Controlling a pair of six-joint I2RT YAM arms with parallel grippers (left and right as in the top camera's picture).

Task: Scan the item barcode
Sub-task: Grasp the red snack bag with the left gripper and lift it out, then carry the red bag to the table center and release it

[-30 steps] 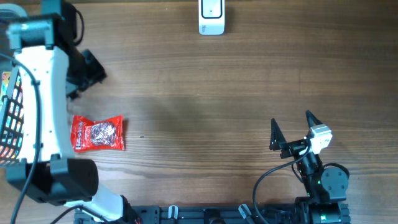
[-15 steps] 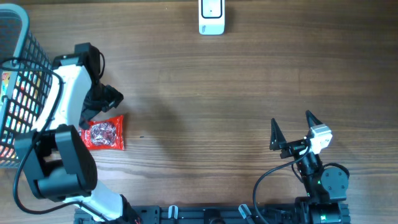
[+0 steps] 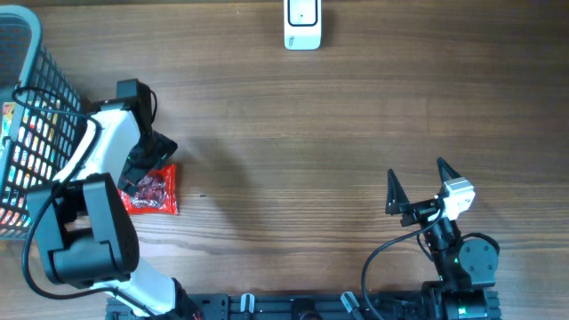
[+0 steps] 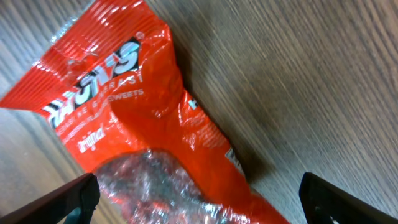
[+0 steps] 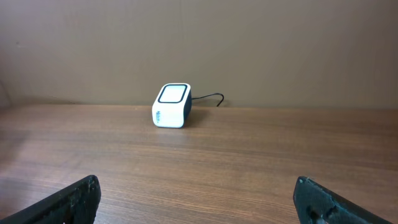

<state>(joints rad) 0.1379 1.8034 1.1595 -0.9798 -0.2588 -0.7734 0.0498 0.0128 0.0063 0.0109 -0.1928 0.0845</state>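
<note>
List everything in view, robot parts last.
crinkly red foil snack bag: one, red with a clear window, left side of the table, below the left end effector
white box-shaped barcode scanner: one, white, far edge, centre
grey wire basket: one, grey, far left, colourful packs inside
brown wooden table: one, brown, beneath everything
left end effector: one, black, open, over the bag
right end effector: one, black, open, near right, empty

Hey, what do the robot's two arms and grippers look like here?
Left arm: white shell, black joints, black cable. Right arm: black, white wrist block, looping black cable. Left gripper and right gripper: black pointed fingers.
</note>
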